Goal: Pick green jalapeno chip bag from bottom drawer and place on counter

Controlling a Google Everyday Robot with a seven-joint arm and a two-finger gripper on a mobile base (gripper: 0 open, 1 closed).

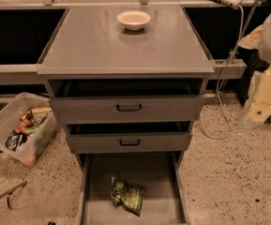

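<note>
The green jalapeno chip bag (126, 195) lies wrinkled on the flat grey floor of the bottom drawer (102, 172), which is pulled fully out toward me. The counter (93, 46) is the broad grey top of the cabinet, above the drawers. My gripper (262, 101) is the pale cream part at the far right edge, hanging beside the cabinet at about the height of the top drawer. It is well away from the bag and to the upper right of it. Nothing shows in it.
A white bowl (134, 19) sits at the back middle of the counter. The two upper drawers (128, 108) with black handles stand partly open. A clear bin (20, 128) of snack packets lies on the floor at left. A white cable (225, 97) hangs at right.
</note>
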